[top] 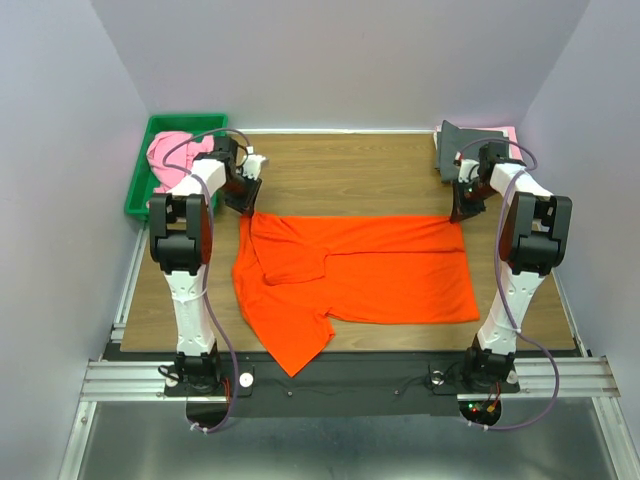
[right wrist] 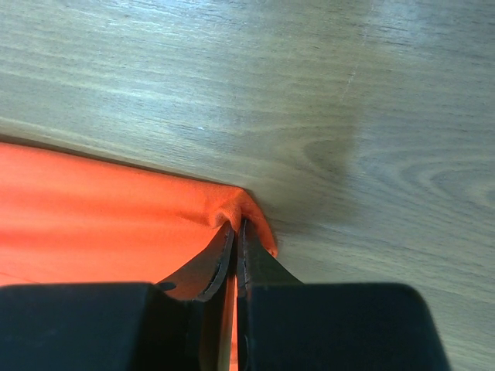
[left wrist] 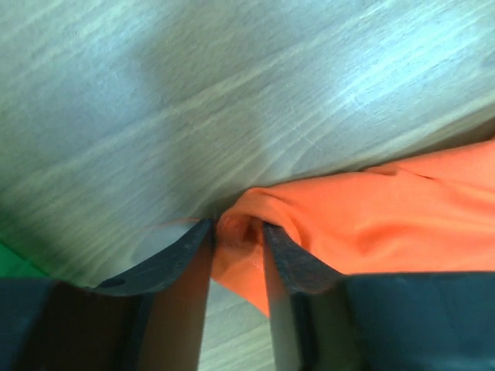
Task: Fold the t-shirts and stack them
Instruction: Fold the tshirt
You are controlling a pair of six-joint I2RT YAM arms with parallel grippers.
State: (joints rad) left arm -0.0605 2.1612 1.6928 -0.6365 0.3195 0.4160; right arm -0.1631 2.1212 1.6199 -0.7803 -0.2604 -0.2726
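A bright orange t-shirt [top: 350, 270] lies spread on the wooden table, partly folded, one sleeve reaching toward the front edge. At its back left corner, my left gripper [top: 243, 200] stands with jaws apart; in the left wrist view [left wrist: 238, 232] a loose bunch of orange cloth [left wrist: 387, 209] sits between the fingertips. My right gripper [top: 463, 208] is at the back right corner, seen in the right wrist view [right wrist: 236, 224] pinched shut on the orange hem [right wrist: 100, 216]. A pink t-shirt [top: 170, 155] lies crumpled in the tray. A dark grey t-shirt [top: 455, 140] lies folded at the back right.
The green plastic tray [top: 140, 185] stands at the back left, on the table. A strip of pink cloth [top: 508, 132] shows under the grey shirt. Grey walls close in the back and both sides. Bare wood [top: 340, 170] lies behind the orange shirt.
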